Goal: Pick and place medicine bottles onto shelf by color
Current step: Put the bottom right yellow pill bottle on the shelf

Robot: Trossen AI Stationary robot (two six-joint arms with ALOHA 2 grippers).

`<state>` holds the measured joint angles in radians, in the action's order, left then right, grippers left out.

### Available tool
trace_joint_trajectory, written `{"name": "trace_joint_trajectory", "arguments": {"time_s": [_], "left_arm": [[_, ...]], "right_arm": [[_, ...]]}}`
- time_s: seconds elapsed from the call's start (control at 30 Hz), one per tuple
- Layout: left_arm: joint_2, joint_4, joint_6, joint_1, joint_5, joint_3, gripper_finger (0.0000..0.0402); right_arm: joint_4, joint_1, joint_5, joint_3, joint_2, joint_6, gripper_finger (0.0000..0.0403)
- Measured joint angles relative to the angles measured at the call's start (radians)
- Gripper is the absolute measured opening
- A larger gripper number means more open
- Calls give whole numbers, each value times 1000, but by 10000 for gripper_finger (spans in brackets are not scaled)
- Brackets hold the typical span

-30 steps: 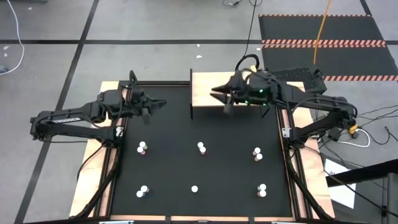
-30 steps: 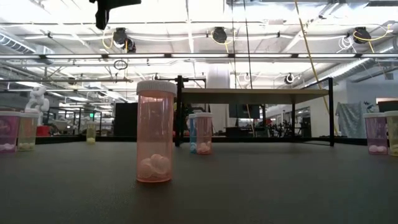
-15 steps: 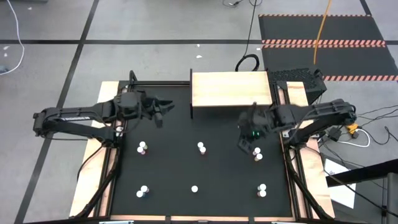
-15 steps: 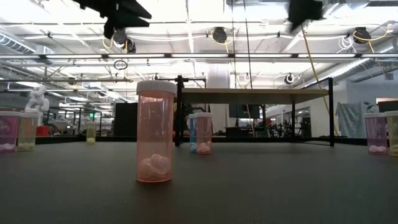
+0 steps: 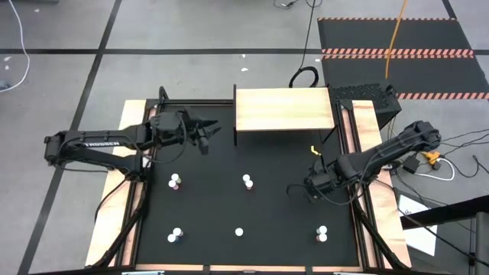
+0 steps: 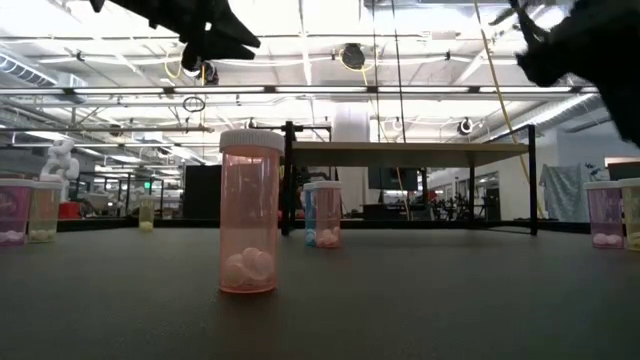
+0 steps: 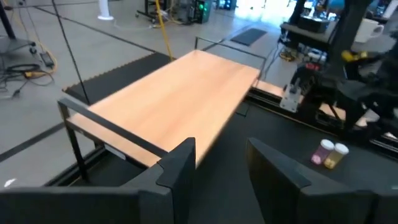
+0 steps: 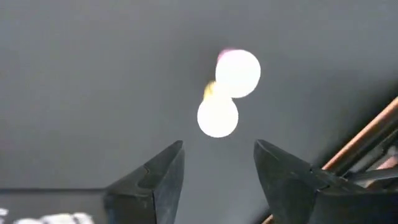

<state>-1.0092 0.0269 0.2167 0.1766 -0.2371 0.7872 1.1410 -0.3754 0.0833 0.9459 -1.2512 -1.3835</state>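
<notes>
The light-wood shelf (image 5: pixel 284 109) stands on thin black legs at the far middle of the black table. Small white-capped bottles stand upright on the table: pairs at the left (image 5: pixel 175 181) and the middle (image 5: pixel 247 182), and two pairs and a single one along the near side (image 5: pixel 176 234) (image 5: pixel 239 231) (image 5: pixel 322 233). My right gripper (image 5: pixel 306 187) is open and points down over a pink and yellow pair (image 8: pixel 225 93) at the right, touching neither. My left gripper (image 5: pixel 210 131) is open and empty, in the air left of the shelf (image 7: pixel 180 93).
In the low view an orange bottle (image 6: pixel 249 212) stands nearest, with a blue and pink pair (image 6: pixel 322 214) behind it by the shelf's leg. More bottles stand at the left (image 6: pixel 15 211) and right (image 6: pixel 605 213). Pale wooden strips (image 5: pixel 365 122) edge the table.
My right gripper has left the shelf's top, gone toward the table's near-right and down, and tipped to point down over the right-hand pair of bottles. My left gripper has moved a little to the right, toward the shelf. No bottle has moved.
</notes>
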Motion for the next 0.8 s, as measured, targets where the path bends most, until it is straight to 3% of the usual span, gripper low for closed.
{"name": "trace_joint_trajectory", "arguments": {"time_s": [0.33,0.8], "left_arm": [[8,-3,-6,41,30,0,145],[8,-2,-34,41,31,0,145]], "right_arm": [[-119,0,7,-99,0,-30,225],[-173,3,-38,-155,0,-33,195]]}}
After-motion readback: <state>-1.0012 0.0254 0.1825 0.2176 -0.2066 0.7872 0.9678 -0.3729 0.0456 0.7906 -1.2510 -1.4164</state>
